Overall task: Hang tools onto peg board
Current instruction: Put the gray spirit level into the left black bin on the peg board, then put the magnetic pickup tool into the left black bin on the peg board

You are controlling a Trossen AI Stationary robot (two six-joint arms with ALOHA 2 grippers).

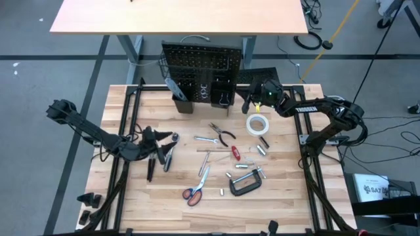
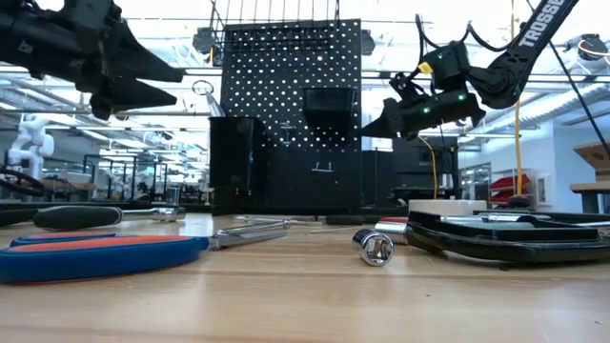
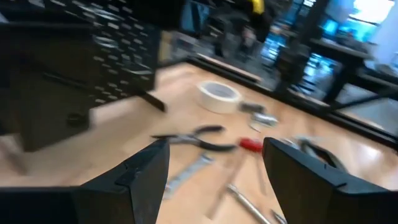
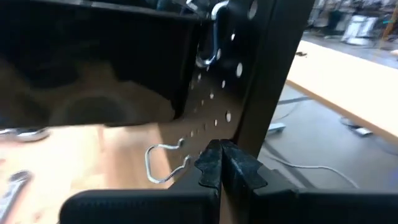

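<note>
I hold the left gripper (image 1: pixel 165 145) partly open and empty at nine o'clock, and the right gripper (image 1: pixel 251 99), shut and empty, beside the peg board (image 1: pixel 200 72) at twelve. The tools, pliers (image 1: pixel 223 134) among them, lie mid-table; a pick comes next.

Both arms are dark and jointed, with black cables. The right hand (image 2: pixel 396 119) has green lights behind it and white lettering farther up the arm.

A light wooden counter (image 1: pixel 164 190) with a black frame along its edges stands on a grey floor (image 1: pixel 39 72). Beyond it sits a second tan table (image 1: pixel 177 16). Dark cables (image 1: pixel 308 40) lie coiled on the floor near a yellow line (image 1: pixel 341 29). A white labelled box (image 1: pixel 373 189) rests beside the counter's right edge.
</note>
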